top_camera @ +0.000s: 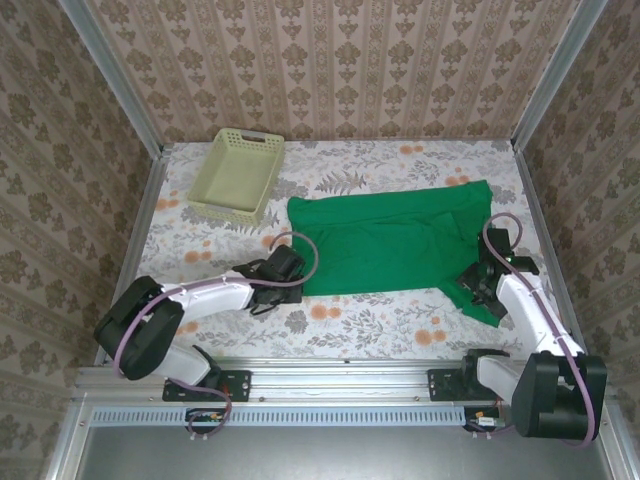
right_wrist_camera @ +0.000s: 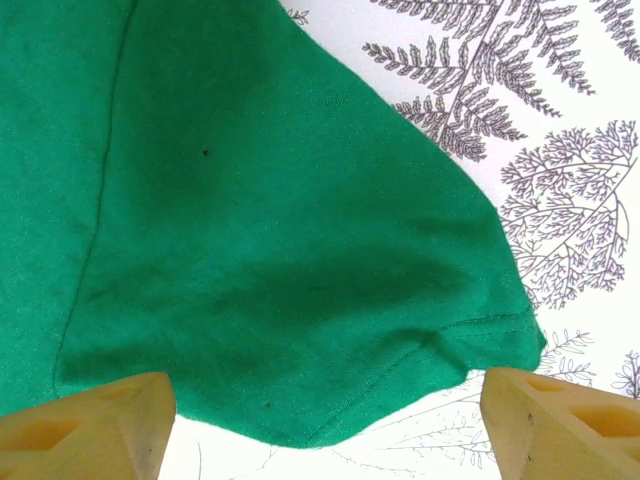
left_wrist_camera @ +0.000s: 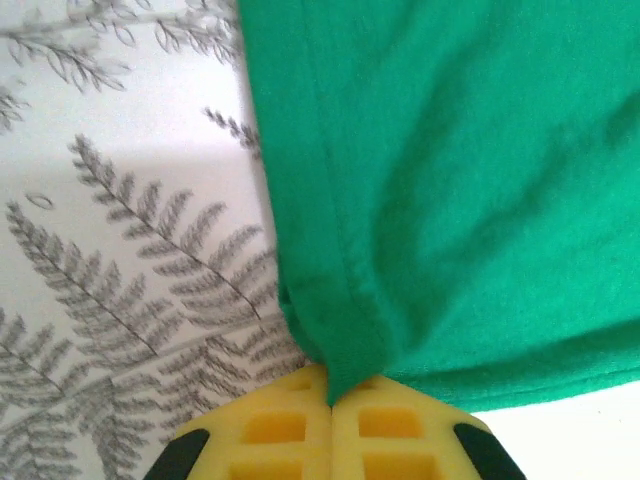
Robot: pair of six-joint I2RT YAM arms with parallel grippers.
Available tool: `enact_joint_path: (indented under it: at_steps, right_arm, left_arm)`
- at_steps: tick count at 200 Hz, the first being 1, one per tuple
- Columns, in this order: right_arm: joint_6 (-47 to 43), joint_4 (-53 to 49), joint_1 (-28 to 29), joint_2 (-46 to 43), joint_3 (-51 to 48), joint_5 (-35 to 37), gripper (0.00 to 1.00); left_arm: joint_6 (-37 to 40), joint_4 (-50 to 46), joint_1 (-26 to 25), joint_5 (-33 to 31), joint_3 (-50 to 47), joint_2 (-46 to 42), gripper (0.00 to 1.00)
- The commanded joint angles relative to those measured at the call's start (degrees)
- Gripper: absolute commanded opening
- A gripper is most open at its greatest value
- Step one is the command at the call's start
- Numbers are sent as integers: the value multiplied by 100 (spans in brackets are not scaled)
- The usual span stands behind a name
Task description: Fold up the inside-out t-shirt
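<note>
**Surface and room.** We record a table (top_camera: 350, 315) under a white cloth printed with grey ferns and orange flowers. Walls (top_camera: 330, 60) papered in a beige ornamental pattern close it in on three sides, with bare metal posts (top_camera: 118, 80) at the corners. A metal rail (top_camera: 340, 372) runs along the near edge and carries both arm bases.

**Containers.** We list one pale yellow-green lattice basket (top_camera: 238, 172), standing upright at the far left of the table. We see nothing but its own floor inside it. Its near right corner is close to the shirt's far left corner, and the two do not touch.

**Task item.** We list the bright green t-shirt (top_camera: 400, 240), lying mostly flat from the table's centre to its right side. A broad fold runs across the body, and one sleeve reaches towards the near right.

**Left arm.** We see it stretched low over the table from its base at the near left, reaching right. The left gripper (top_camera: 285, 268) sits at the shirt's near left corner. In the left wrist view its yellow fingers (left_wrist_camera: 275, 430) are pressed together with a ridge of the hemmed edge pinched between them.

**Right arm.** We see it rising from the near right base, bent forward and inward. The right gripper (top_camera: 478, 285) is over the near right sleeve. In the right wrist view its fingers (right_wrist_camera: 95, 425) stand far apart on either side of the sleeve's rounded hem and grasp nothing. We cannot tell whether the tips touch the cloth.
</note>
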Motion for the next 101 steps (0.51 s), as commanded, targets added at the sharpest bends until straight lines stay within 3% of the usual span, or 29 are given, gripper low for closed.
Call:
enact_joint_path:
  at_steps: [1,56,101]
  right_arm:
    - [287,89,290,138,-46,131,81]
    - [972,-428,1087,-66,-116,317,79]
    - [1929,-841,1862,-510,-434,587,77]
  left_arm:
    - [128,182,364,124,-218,-302,0]
    - [454,-176,826,57,-277,-1024,0]
    - [624,-878,1059,-586,138,-712,0]
